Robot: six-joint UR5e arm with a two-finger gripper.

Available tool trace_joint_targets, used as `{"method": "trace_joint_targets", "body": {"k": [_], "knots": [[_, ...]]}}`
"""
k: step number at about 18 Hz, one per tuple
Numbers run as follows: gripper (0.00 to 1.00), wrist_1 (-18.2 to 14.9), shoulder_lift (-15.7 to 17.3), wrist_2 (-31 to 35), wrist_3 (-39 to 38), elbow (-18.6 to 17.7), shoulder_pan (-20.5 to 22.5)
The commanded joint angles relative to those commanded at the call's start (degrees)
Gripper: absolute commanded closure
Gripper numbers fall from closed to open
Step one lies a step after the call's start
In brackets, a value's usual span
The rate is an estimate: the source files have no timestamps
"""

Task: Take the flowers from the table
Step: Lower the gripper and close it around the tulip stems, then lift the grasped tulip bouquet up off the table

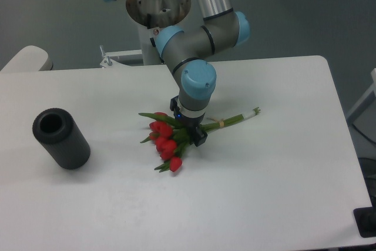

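The flowers (166,143) lie on the white table (264,174) near its middle: red tulip heads to the lower left, green stems running up right to a pale band and cut ends. My gripper (189,134) is straight down over the bunch, just above the blooms where leaves meet stems. Its dark fingers reach into the leaves. They are open, not closed on the stems.
A dark grey cylinder (60,138) stands upright at the left of the table, open end facing up. The arm's base (157,4) stands behind the table's far edge. The table's right edge is well to the right of the stem ends.
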Motion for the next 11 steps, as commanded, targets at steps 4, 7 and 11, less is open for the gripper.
{"method": "trace_joint_targets", "body": {"k": [4,7,11], "knots": [[0.78,-0.1,0.3,0.0,-0.1,1.1,0.3],[0.79,-0.5,1.1,-0.3,0.0,2.5,0.4],[0.79,-1.3,1.8,-4.6,0.0,8.2,-0.2]]}}
